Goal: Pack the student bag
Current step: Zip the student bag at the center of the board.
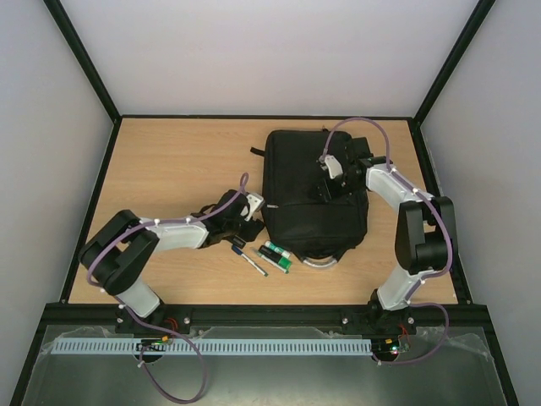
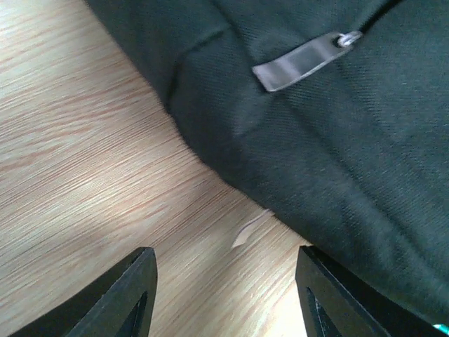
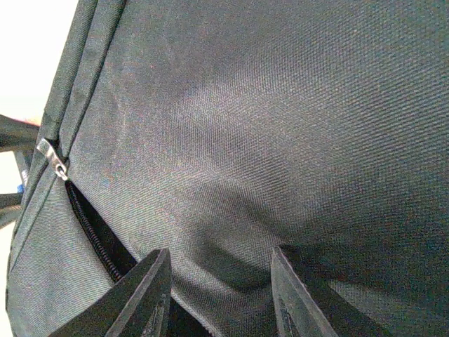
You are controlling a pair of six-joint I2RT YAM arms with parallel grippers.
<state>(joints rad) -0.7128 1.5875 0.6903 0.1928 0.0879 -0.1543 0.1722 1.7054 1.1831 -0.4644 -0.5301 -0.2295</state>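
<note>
The student bag (image 1: 308,182) lies flat mid-table, a large black backpack with its grey loop handle (image 1: 319,264) toward me. My left gripper (image 1: 252,205) sits low at the bag's left edge. In the left wrist view it (image 2: 224,249) is open over bare wood, its right finger (image 2: 330,295) beside the bag's side (image 2: 337,154). My right gripper (image 1: 328,188) rests on top of the bag. Its wrist view shows it (image 3: 221,253) open, the fingers pressed into puckered fabric (image 3: 266,126) beside an open zip (image 3: 91,232) with a metal slider (image 3: 52,160).
Pens (image 1: 252,260) and green markers (image 1: 277,256) lie on the wood just left of the loop handle. A grey zip pull (image 2: 305,62) hangs on the bag's side. A small pale scrap (image 2: 245,230) lies at the bag's edge. Black frame rails border the table.
</note>
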